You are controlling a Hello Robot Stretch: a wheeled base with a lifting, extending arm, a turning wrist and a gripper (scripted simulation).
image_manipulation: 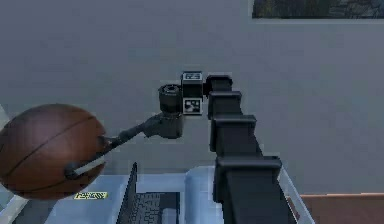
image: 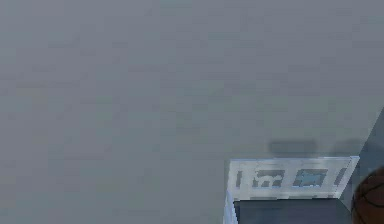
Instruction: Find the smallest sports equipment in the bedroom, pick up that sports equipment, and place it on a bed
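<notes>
At the arm side view's left, the basketball [image_manipulation: 45, 150] lies at the pincer's [image_manipulation: 88, 157] far end, near a laptop [image_manipulation: 145, 207]. I cannot tell the pincer's gape, but it holds the ball. Such a round ball could slip from thin fingers and strike the laptop.

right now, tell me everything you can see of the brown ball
The brown ball is round and reddish-brown, with dark seam lines curving across a leathery-looking surface, like a basketball. It sits at the arm side view's left, with grey wall behind it, up and left of a dark laptop. The gripper reaches across its right side. The ball is held in the gripper. Its edge also shows in the forward view, beside white furniture.
</notes>
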